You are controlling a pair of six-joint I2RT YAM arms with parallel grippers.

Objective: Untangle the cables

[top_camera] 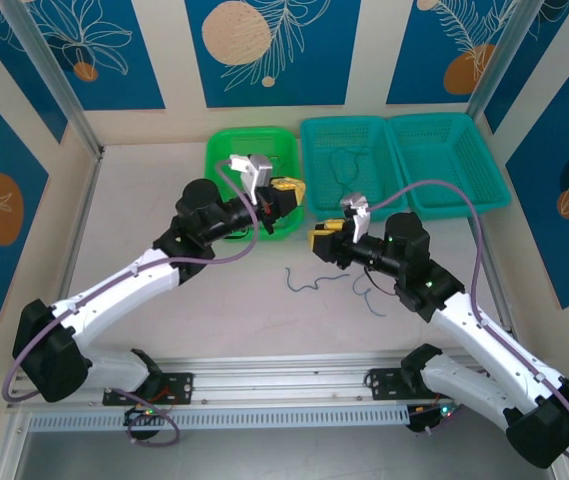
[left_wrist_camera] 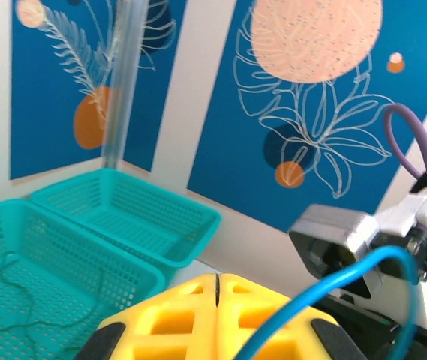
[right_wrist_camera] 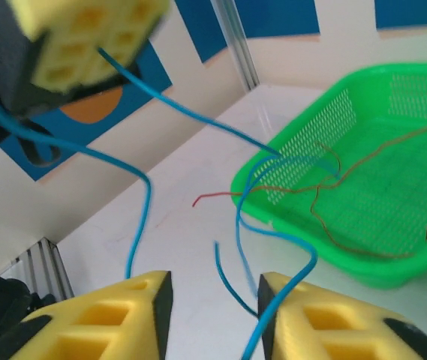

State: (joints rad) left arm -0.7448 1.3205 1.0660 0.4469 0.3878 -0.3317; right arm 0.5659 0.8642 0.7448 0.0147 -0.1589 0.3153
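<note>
Top view first. Left tool (top_camera: 300,188): hangs over the right end of the green basket (top_camera: 264,135), at the far side of the bench (top_camera: 134,200). Right tool (top_camera: 314,242): sits just near of the middle teal basket (top_camera: 349,123), pointing left toward the other tool, close beside it but apart. On the bench, just near of the right tool: blue cable (top_camera: 309,283), curly, with a darker strand (top_camera: 369,295) right of it, colour hard to tell. In the middle teal basket: teal-green cable (top_camera: 344,165), loosely looped. Right teal basket (top_camera: 454,165) alongside, touching its neighbour.

Left wrist view. Yellow fingers (left_wrist_camera: 168,315) pressed together, seam shut. Blue cable in front of them, arcing up and over; exact grip point hidden here. Beyond: both teal baskets, with the teal-green cable lying thin on the mesh floor of the middle one.

Right wrist view. Own yellow fingers (right_wrist_camera: 115,322) spread, a clear gap between, nothing clamped. One length of the blue cable running down through that gap, close to one finger. Above and beyond: the left tool, pinching the blue cable, strands trailing from its tip down to the bench and toward the green basket's rim. Inside that basket: red-brown cable (right_wrist_camera: 363,202), curling over the mesh floor, one end sticking out past the rim above the bench.
</note>
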